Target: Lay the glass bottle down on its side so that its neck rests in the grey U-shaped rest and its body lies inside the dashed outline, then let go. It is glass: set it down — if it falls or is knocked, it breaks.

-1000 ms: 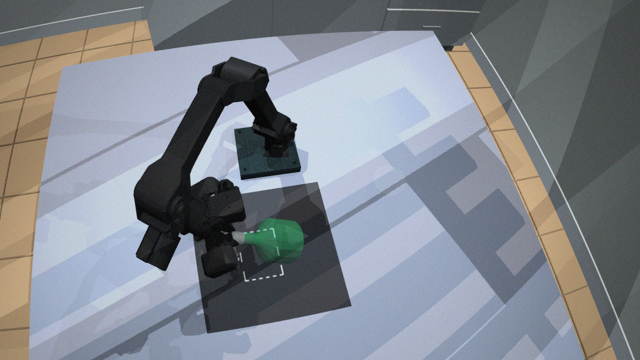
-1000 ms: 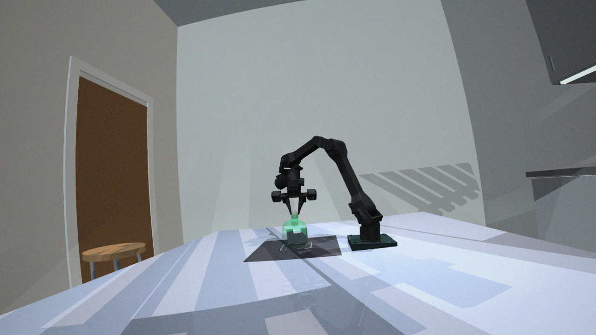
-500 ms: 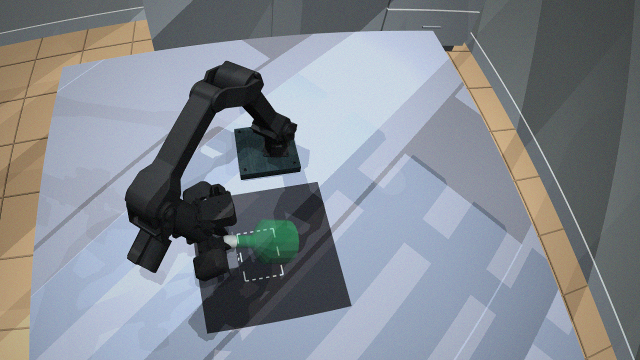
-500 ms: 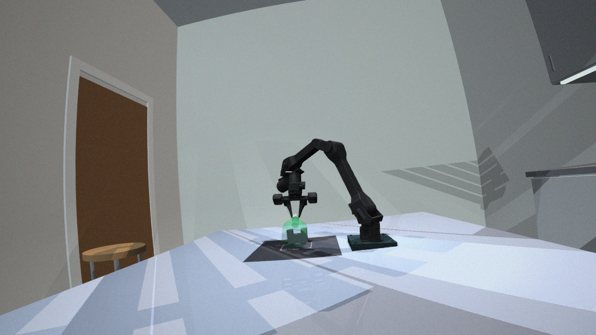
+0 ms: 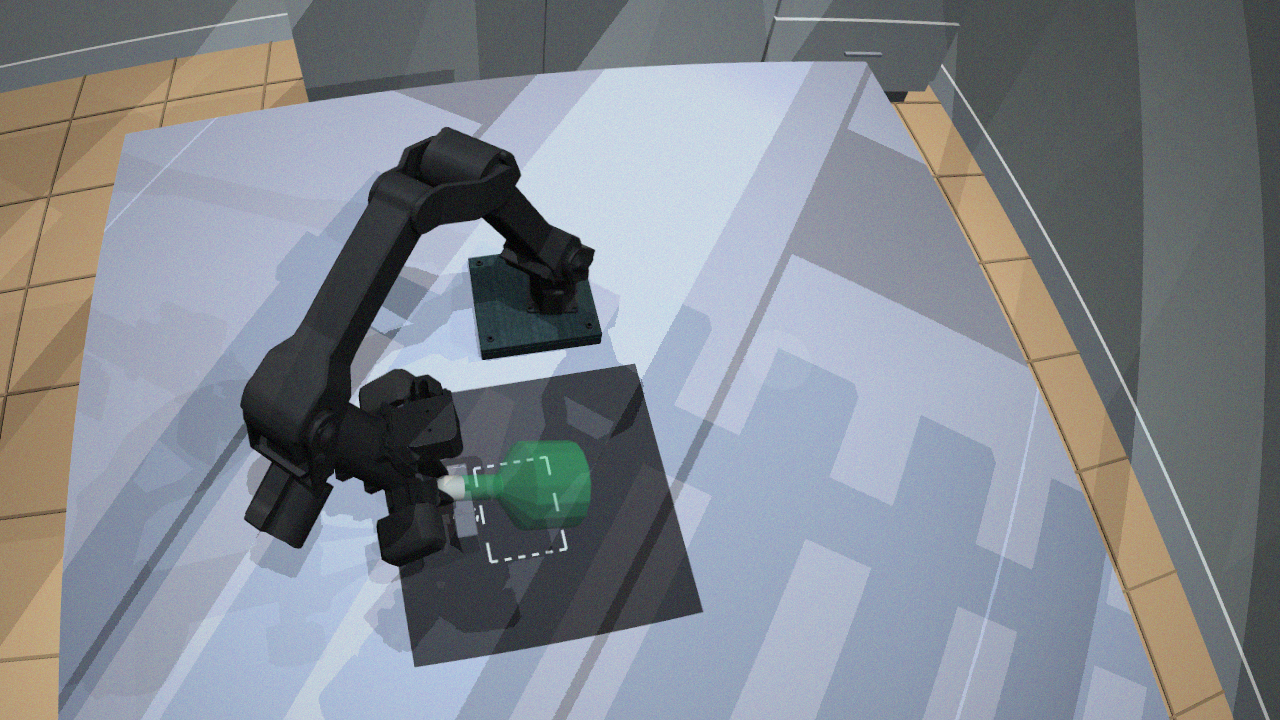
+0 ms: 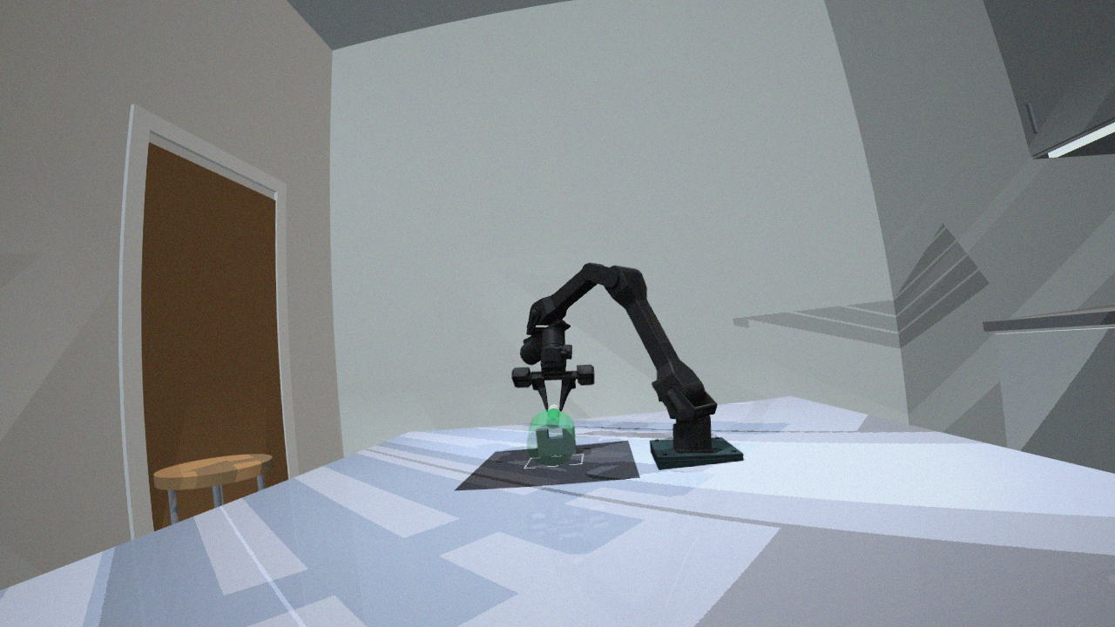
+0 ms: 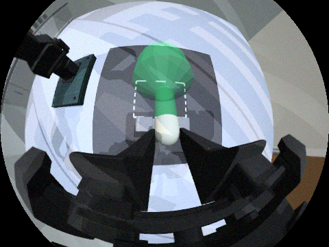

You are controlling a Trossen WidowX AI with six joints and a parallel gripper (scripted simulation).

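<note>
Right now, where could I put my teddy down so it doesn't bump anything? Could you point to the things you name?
Maybe on the table (image 5: 751,170) between the arm's base plate (image 5: 496,335) (image 6: 662,461) (image 7: 77,87) and the drawers (image 5: 859,44), or beyond the mat's (image 5: 640,582) (image 6: 498,471) (image 7: 205,103) side away from the fingers (image 5: 443,483) (image 6: 554,407). It's crowded where the fingers hold the glass bottle (image 5: 550,483) (image 6: 550,440) (image 7: 162,65) over the dashed outline (image 5: 528,555) (image 6: 582,460) (image 7: 186,99).
</note>
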